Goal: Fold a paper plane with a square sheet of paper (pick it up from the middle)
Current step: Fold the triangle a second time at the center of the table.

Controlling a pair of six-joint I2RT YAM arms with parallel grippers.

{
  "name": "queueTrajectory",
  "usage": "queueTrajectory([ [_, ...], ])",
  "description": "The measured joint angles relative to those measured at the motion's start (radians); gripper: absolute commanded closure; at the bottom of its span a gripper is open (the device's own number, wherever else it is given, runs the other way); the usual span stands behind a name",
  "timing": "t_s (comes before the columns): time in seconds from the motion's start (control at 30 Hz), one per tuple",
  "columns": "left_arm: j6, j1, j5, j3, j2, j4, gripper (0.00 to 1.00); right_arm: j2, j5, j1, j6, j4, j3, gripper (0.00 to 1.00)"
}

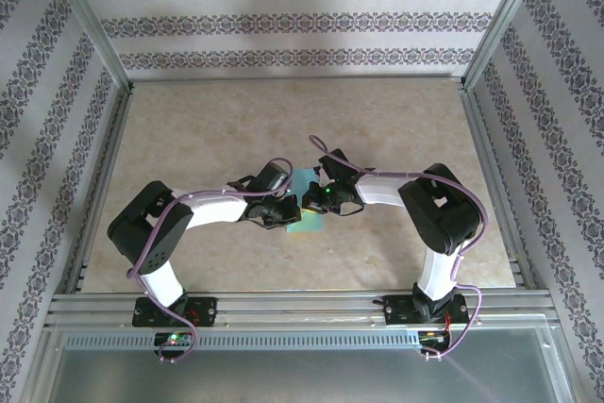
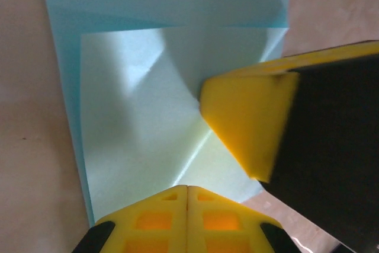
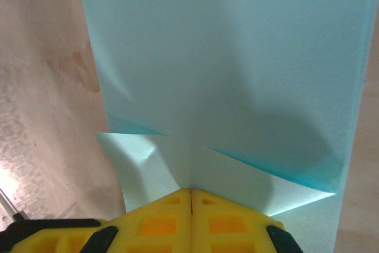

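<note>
The light-blue sheet of paper (image 1: 305, 219) lies flat on the table between the two grippers, partly folded. Paler flaps are turned over onto it and meet along creases (image 2: 136, 117). My left gripper (image 2: 188, 189) is shut, with its closed tips resting on the pale folded part near the paper's edge. My right gripper (image 3: 190, 192) is also shut, its tips down on the pale flap where the folds meet (image 3: 225, 57). The right gripper's yellow fingers (image 2: 249, 122) press on the paper just right of the left gripper's tips. In the top view the grippers (image 1: 288, 210) (image 1: 317, 201) meet over the sheet.
The beige marbled tabletop (image 1: 217, 129) stretches around the paper, bounded by metal frame rails (image 1: 283, 301) in front and patterned walls at the sides and back. Both arms bend inward from their bases, with purple cables looping over them.
</note>
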Motion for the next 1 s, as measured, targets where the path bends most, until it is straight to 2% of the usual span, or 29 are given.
queueTrajectory([
  [0.37, -0.009, 0.0, -0.007, -0.004, 0.011, 0.008, 0.97, 0.0, -0.004, 0.0, 0.009, 0.018, -0.008, 1.0],
  [0.6, -0.001, 0.0, -0.03, -0.098, -0.096, -0.048, 0.97, 0.0, -0.011, -0.006, 0.009, 0.023, -0.011, 1.0],
  [0.77, 0.019, 0.001, -0.026, -0.105, -0.151, -0.092, 0.96, 0.0, -0.017, -0.007, 0.013, 0.027, -0.013, 1.0],
  [1.0, 0.019, 0.006, -0.06, -0.001, -0.137, -0.071, 0.97, -0.039, -0.021, -0.012, 0.047, 0.034, -0.024, 0.86],
])
